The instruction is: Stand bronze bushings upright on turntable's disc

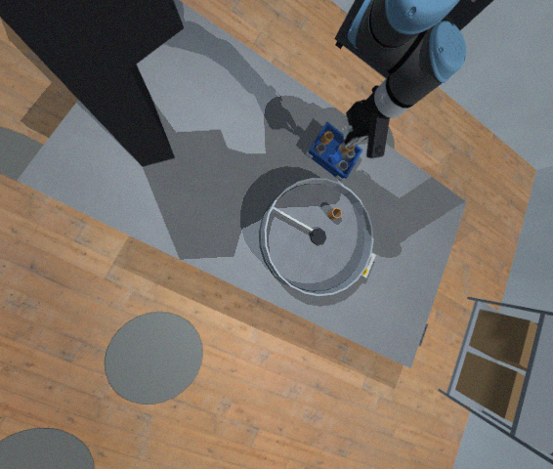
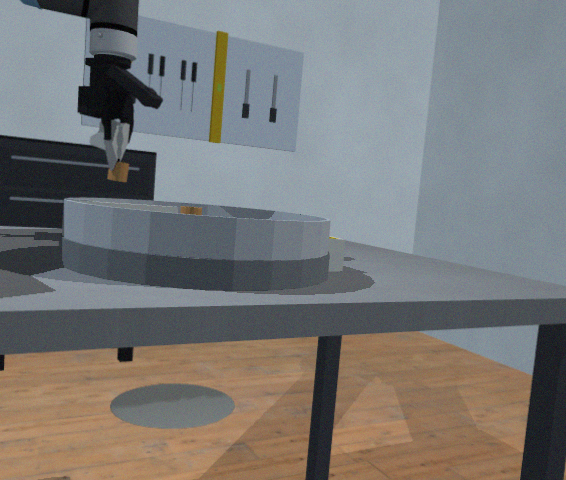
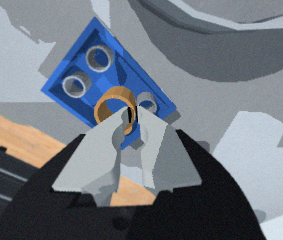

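Note:
My gripper (image 1: 350, 143) is shut on the wall of a bronze bushing (image 1: 347, 149) and holds it in the air above the blue crate (image 1: 334, 149). It shows the same in the side view (image 2: 117, 155), with the bushing (image 2: 117, 172) hanging above the turntable's rim height. In the wrist view the fingers pinch the bronze ring (image 3: 115, 106) over the crate (image 3: 106, 80), which holds three steel bushings (image 3: 100, 58). Another bronze bushing (image 1: 326, 135) sits in the crate. One bronze bushing (image 1: 335, 213) stands upright on the turntable's disc (image 1: 312, 252), apart from the dark hub (image 1: 318, 235).
The turntable has a raised grey rim (image 2: 195, 242) and a white bar (image 1: 292, 221) running from the hub to the rim. A black cabinet (image 1: 90, 65) stands beyond the table's far left. A shelf cart (image 1: 519, 373) stands on the floor at the right.

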Controlling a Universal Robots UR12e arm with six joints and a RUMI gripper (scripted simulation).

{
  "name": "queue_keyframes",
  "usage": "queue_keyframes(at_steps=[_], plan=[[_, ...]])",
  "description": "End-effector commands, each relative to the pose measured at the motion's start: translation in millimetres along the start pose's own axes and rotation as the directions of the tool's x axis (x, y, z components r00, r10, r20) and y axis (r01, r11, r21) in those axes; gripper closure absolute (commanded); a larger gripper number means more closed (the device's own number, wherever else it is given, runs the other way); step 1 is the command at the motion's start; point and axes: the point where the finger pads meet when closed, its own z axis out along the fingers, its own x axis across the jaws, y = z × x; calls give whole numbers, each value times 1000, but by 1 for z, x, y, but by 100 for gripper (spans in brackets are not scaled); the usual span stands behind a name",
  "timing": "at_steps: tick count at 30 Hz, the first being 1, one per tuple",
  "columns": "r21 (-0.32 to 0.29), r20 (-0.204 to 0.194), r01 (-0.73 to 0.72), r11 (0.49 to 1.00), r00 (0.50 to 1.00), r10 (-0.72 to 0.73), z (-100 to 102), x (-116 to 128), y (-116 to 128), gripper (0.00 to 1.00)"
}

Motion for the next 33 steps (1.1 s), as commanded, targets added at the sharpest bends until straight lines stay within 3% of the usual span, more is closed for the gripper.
queue_keyframes(at_steps=[1, 5, 20, 22, 33], plan=[[-6, 0, 2, 1000, 1000, -2, 1, 33, -27, 100], [-6, 0, 2, 1000, 1000, -2, 1, 45, -39, 100], [-3, 3, 7, 1000, 1000, -7, 1, 137, -131, 100], [-3, 3, 7, 1000, 1000, -7, 1, 137, -131, 100], [-2, 3, 7, 1000, 1000, -7, 1, 201, -191, 100]])
